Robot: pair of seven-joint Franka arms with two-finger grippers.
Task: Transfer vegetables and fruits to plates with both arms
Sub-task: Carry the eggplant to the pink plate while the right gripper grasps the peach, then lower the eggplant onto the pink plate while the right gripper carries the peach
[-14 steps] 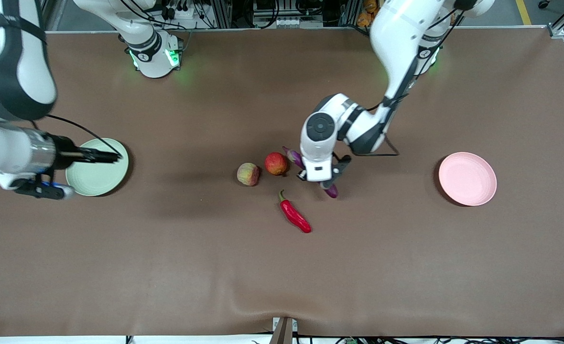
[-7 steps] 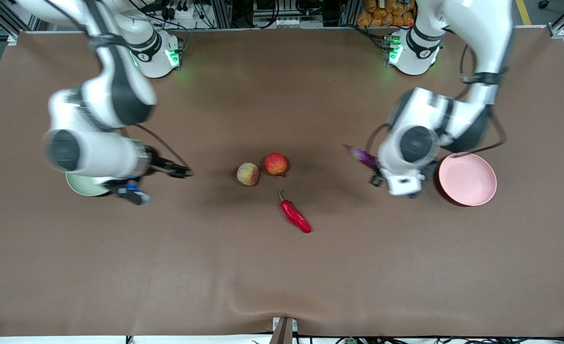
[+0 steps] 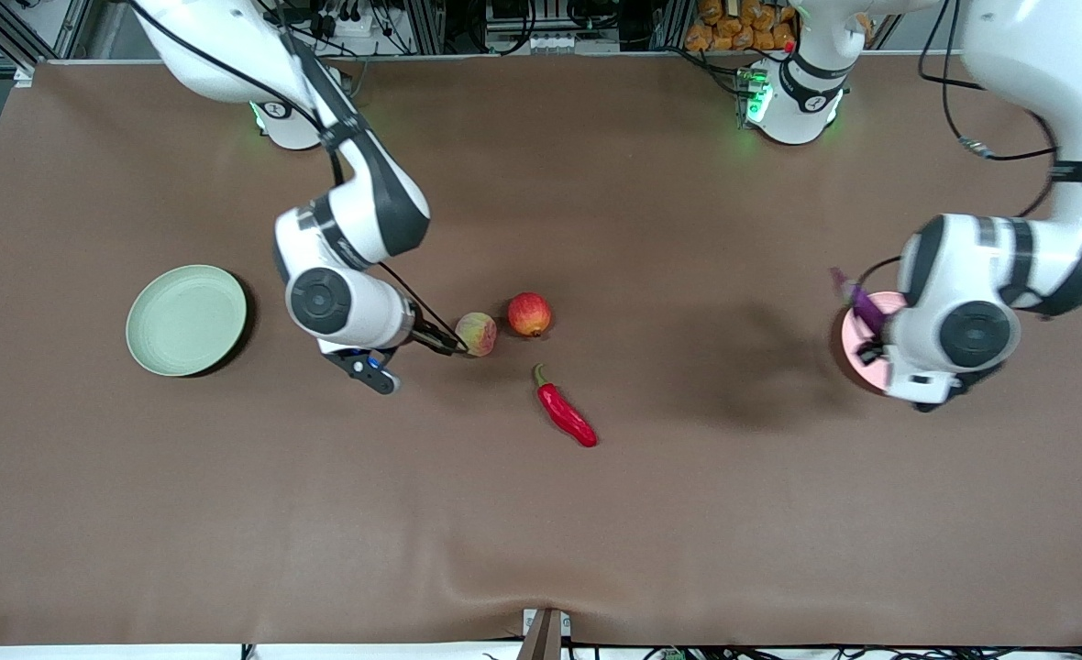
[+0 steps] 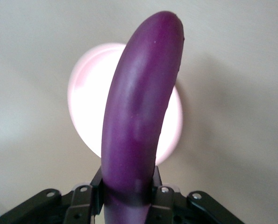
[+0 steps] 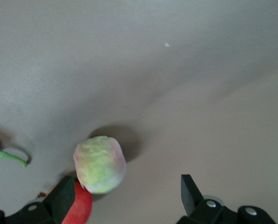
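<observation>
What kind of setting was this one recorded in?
Most likely a robotics lab workcell: two arms mounted at one edge of a brown-covered table, aluminium framing and cabling at that edge, and staged produce such as the chili pepper between two plates.

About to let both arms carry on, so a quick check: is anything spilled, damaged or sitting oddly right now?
Nothing stands out. The left gripper holds the eggplant over the pink plate, jaws shut on it. The right gripper, jaws open, is at the peach. The pomegranate, chili and green plate look undisturbed.
</observation>
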